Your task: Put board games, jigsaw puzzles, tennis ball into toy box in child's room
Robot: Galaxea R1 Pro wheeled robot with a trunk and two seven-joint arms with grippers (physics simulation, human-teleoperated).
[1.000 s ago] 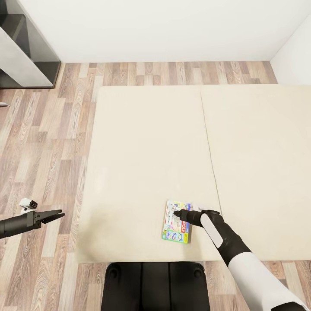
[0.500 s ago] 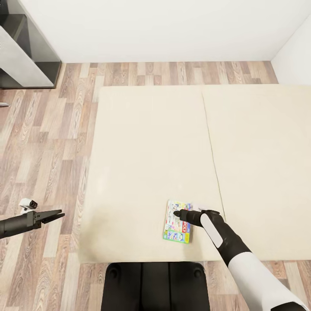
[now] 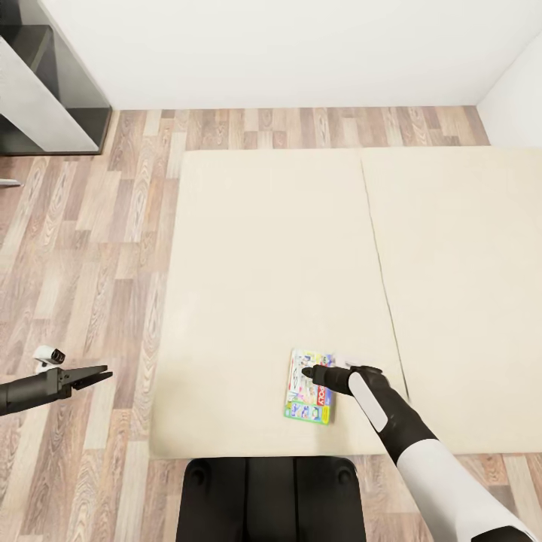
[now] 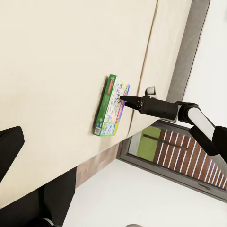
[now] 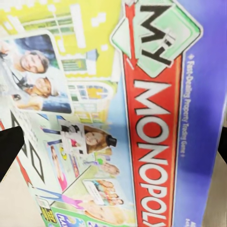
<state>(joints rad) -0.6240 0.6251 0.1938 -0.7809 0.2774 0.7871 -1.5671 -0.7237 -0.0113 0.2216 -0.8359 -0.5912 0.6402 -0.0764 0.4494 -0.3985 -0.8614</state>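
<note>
At nine o'clock in the head view, the left tool (image 3: 102, 373) is being held over the wood plank floor (image 3: 83, 248), its fingers wide open with nothing between them. Toward six o'clock, the board game (image 3: 309, 386) is being shown held above the cream bed (image 3: 271, 256), near its front edge. The right tool (image 3: 307, 371) is holding the box between its fingers.
</note>
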